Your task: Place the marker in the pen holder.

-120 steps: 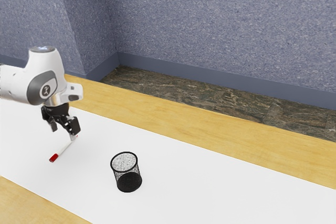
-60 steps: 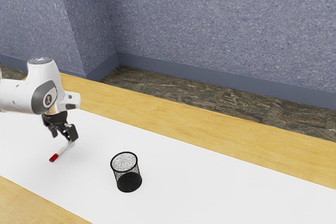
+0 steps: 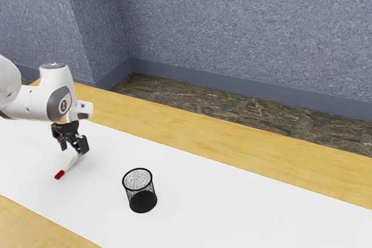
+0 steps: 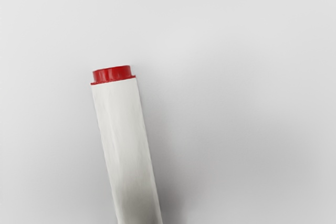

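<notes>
Low over the white mat, at the exterior view's left, my gripper (image 3: 74, 147) stands open, its two black fingers apart. Just beneath it lies the marker (image 3: 70, 164), white with a red cap that points toward the near side; its other end is close under the fingers. In the wrist view the marker's white body (image 4: 126, 148) runs to the lower edge, with a red end piece. The pen holder (image 3: 140, 190), a black mesh cup, stands upright to the exterior view's right of the marker.
The white mat (image 3: 232, 201) lies along a wooden table (image 3: 232, 129). A speckled blue-grey wall (image 3: 244, 27) rises behind, beyond a strip of dark stone-patterned floor (image 3: 192, 101).
My hand has come down toward the marker, first drifting slightly to the exterior view's left, then back to its right. The marker and the pen holder have stayed put.
</notes>
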Available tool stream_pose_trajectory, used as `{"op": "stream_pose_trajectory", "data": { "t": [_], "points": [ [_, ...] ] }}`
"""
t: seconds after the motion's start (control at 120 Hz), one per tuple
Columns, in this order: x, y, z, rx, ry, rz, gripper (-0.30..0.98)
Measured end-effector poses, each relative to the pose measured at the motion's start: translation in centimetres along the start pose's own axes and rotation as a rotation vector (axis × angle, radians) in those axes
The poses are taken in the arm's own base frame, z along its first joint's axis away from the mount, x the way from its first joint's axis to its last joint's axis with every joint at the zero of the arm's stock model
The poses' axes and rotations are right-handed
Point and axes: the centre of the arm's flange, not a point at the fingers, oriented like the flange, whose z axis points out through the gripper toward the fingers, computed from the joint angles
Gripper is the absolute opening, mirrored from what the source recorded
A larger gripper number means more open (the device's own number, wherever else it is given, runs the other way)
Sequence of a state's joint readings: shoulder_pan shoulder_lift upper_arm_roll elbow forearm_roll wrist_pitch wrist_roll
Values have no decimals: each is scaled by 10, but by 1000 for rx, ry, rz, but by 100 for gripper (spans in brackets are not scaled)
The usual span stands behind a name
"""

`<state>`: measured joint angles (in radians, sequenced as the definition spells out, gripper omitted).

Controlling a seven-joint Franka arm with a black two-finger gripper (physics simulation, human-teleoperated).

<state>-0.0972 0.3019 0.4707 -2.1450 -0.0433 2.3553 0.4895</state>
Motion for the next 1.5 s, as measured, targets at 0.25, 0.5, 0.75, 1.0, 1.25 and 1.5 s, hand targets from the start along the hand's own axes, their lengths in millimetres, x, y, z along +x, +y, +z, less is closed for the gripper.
{"op": "stream_pose_trajectory", "data": {
  "t": [0.25, 0.5, 0.75, 1.0, 1.25, 1.5],
  "points": [
    [4, -1, 13, -20, -38, 4, 62],
    [3, -1, 17, -31, -49, 12, 51],
    [5, -1, 19, -33, -53, 18, 48],
    [14, -4, 20, -31, -61, 21, 44],
    [13, -4, 24, -39, -73, 19, 30],
    [15, -4, 24, -41, -72, 19, 16]
  ]
}}
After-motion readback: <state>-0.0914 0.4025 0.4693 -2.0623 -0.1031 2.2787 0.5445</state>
